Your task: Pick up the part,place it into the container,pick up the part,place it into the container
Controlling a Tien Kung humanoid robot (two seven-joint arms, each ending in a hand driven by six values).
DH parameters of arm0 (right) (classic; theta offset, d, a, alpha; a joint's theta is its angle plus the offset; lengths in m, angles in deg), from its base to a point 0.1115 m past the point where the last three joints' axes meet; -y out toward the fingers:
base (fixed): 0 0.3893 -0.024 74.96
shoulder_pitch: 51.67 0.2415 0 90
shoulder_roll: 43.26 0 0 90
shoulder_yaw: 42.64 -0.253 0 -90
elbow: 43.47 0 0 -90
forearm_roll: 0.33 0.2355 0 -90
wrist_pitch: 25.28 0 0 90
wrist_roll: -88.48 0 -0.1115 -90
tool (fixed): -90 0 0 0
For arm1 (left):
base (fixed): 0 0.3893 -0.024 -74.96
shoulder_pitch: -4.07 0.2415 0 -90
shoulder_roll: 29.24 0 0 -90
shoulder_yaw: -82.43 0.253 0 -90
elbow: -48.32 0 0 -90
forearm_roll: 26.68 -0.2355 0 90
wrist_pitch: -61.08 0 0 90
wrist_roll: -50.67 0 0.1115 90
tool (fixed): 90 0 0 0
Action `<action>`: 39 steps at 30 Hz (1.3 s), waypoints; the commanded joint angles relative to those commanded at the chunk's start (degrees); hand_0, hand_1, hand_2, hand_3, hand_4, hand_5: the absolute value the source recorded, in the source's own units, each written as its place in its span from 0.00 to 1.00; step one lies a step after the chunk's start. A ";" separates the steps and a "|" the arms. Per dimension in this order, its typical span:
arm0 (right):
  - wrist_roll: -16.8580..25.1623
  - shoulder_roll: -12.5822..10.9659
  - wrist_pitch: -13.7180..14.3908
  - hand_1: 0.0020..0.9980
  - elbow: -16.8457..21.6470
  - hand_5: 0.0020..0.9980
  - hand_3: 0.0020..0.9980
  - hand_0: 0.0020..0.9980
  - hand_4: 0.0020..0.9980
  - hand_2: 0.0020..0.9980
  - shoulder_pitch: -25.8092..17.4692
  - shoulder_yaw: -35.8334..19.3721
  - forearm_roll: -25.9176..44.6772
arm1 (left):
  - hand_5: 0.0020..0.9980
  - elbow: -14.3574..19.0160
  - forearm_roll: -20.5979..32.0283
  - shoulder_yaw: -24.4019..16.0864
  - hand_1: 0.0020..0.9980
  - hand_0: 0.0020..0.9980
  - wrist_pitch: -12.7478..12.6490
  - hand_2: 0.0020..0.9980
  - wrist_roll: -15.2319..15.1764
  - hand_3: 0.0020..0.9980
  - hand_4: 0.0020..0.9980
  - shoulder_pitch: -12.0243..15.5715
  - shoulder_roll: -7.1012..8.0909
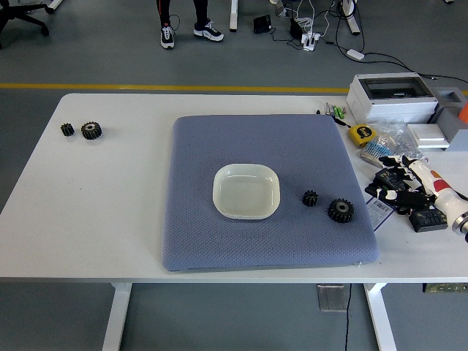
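a white container (246, 191) sits empty near the centre of the frame on a blue-grey mat (197, 241) that covers the middle of the white table (88, 219), and two black gear parts lie on the mat to its right, a small gear (310, 197) and a larger gear (341, 210) just beside it (apart, not touching). two more black gears (82, 130) lie on the bare table at the upper left, well away from the mat. the right hand (402, 183) hovers at the right edge of the frame above clutter by a yellow tape measure (359, 133), and i cannot tell its state; a person's legs (186, 18) show at the top.
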 joint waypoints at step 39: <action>-0.29 2.63 -2.08 0.54 -8.33 0.23 0.53 0.48 0.89 0.58 13.62 18.70 -14.46 | 0.54 0.00 3.56 4.03 0.66 0.67 -0.81 0.63 -0.94 0.56 0.58 -0.25 0.44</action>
